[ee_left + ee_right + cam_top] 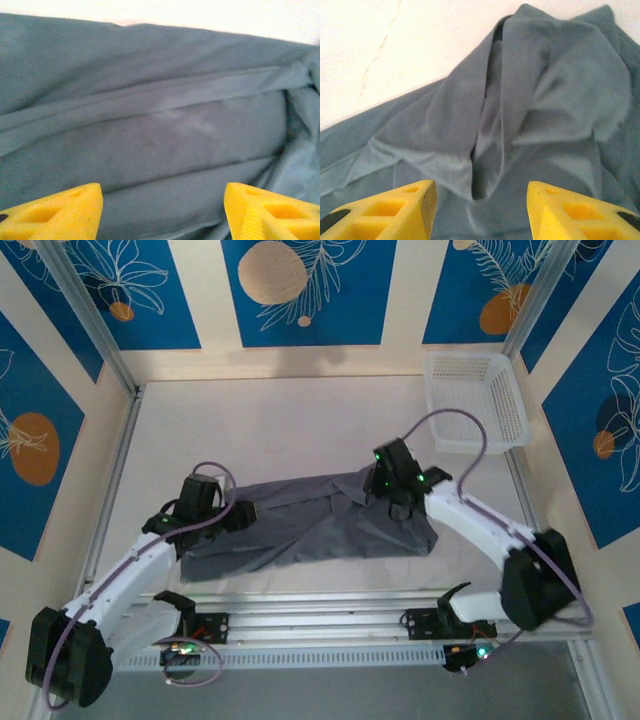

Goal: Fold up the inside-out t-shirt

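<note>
The inside-out t-shirt (310, 525) lies as a slate-grey, partly folded band across the near middle of the table. My left gripper (235, 515) hovers at its left end. In the left wrist view the left gripper (162, 215) is open, yellow fingers (55, 215) wide apart over smooth layered t-shirt fabric (160, 135), holding nothing. My right gripper (395, 502) sits over the shirt's rumpled right end. In the right wrist view the right gripper (480, 210) is open above a raised fold of the t-shirt (520, 100), and nothing is pinched between its fingers (395, 212).
A white mesh basket (475, 400) stands at the far right corner of the table. Bare white tabletop (280, 430) stretches behind the shirt. A metal rail (330, 600) runs along the near edge between the arm bases.
</note>
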You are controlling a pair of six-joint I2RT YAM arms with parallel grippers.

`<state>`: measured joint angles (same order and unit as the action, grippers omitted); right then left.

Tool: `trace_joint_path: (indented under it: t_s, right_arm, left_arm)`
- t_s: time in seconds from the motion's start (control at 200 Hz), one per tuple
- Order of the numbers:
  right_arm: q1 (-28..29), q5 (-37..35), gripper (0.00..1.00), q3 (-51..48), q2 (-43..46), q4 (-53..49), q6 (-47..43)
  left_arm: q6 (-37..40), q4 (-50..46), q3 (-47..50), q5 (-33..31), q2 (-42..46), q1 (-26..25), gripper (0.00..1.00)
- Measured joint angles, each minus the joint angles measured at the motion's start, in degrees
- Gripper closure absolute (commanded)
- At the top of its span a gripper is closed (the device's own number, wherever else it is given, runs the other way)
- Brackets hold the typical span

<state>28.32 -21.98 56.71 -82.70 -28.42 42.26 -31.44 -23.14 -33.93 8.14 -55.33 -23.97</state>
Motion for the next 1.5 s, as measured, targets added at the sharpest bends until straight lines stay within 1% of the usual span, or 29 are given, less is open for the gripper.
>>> trace_joint_path:
  t_s: [0.135,0.235,0.32,0.48,0.55,0.64,0.725,0.825,0.925,0.995,1.065,1.135,1.22,1.23,1.25,1.26,1.275,1.295,1.345,1.39,1.44,1.5]
  right_arm:
    - [-0.81,1.14,0.51,8.57,-11.78,-0.79,-3.63]
    - [-1.03,1.01,0.50,12.85,-18.03,-1.40,-5.11]
    - [-1.44,1.22,0.47,14.75,-21.38,-1.64,-5.97]
    - [-3.78,4.20,0.48,15.34,-24.46,-2.08,-6.12]
    - [-4.50,5.73,0.55,15.34,-24.63,-2.08,-6.01]
    - [-5.07,7.43,0.72,15.34,-24.63,-1.77,-6.19]
    - [-5.07,8.76,0.83,15.34,-24.63,-1.44,-6.03]
    - [-5.07,9.99,1.00,15.34,-24.63,-0.96,-5.81]
    - [-5.03,10.71,1.00,15.34,-24.57,-0.81,-6.03]
    - [-4.76,10.64,1.00,15.17,-23.52,-1.01,-6.12]
    - [-4.11,9.86,1.00,13.22,-19.32,-0.87,-6.10]
    - [-2.60,8.41,1.00,8.68,-11.30,-0.28,-5.55]
    - [1.49,5.27,1.00,-0.72,2.84,1.64,-2.38]
    - [2.23,5.11,0.98,-2.12,4.74,1.81,-2.10]
    - [3.82,3.89,0.87,-5.35,8.76,2.58,-0.35]
    - [4.46,3.78,0.79,-6.47,10.10,2.84,-0.13]
    - [5.81,3.37,0.69,-9.31,13.44,2.97,1.57]
    - [7.34,2.93,0.59,-12.17,16.46,3.74,2.29]
    - [10.99,2.91,0.45,-20.31,24.76,4.20,5.75]
    - [12.31,2.91,0.39,-26.12,30.82,2.95,7.98]
    - [12.07,2.54,0.37,-29.64,34.75,0.61,9.53]
    - [10.97,2.21,0.37,-30.08,36.59,-2.03,10.05]
  left_arm:
    - [1.07,0.24,-2.49,-0.28,-1.01,-5.46,0.33]
    - [1.53,0.72,-3.65,-1.11,-2.64,-7.54,0.31]
    - [1.60,0.87,-3.74,-1.90,-3.98,-8.28,0.31]
    - [1.60,0.87,-3.74,-3.32,-5.44,-8.63,0.31]
    - [1.60,0.87,-3.74,-3.80,-5.62,-8.70,0.30]
    - [1.60,0.90,-3.74,-4.02,-5.66,-8.74,0.30]
    - [1.60,0.90,-3.85,-4.20,-6.19,-8.81,0.30]
    - [1.60,0.90,-3.93,-4.31,-6.95,-8.83,0.30]
    - [1.60,0.90,-3.96,-4.44,-7.28,-8.85,0.30]
    - [1.60,0.90,-3.96,-4.63,-7.32,-8.85,0.30]
    - [1.57,0.90,-3.96,-4.92,-7.32,-8.85,0.30]
    - [1.57,0.90,-3.96,-5.11,-7.32,-8.87,0.30]
    - [1.60,0.94,-4.00,-5.27,-7.41,-8.87,0.30]
    - [1.60,0.94,-4.02,-5.25,-7.43,-8.87,0.30]
    - [1.60,0.98,-4.09,-5.25,-7.56,-8.90,0.30]
    - [1.62,1.01,-4.11,-5.25,-7.61,-8.90,0.30]
    - [1.62,1.07,-4.17,-5.25,-7.76,-8.90,0.30]
    - [1.62,1.11,-4.28,-5.25,-7.96,-8.92,0.30]
    - [1.66,1.27,-4.66,-5.25,-8.72,-8.94,0.30]
    - [1.66,1.31,-5.18,-5.20,-9.60,-8.96,0.30]
    - [1.84,1.46,-5.60,-5.18,-10.51,-8.96,0.30]
    - [1.88,1.53,-6.05,-5.01,-11.30,-8.96,0.30]
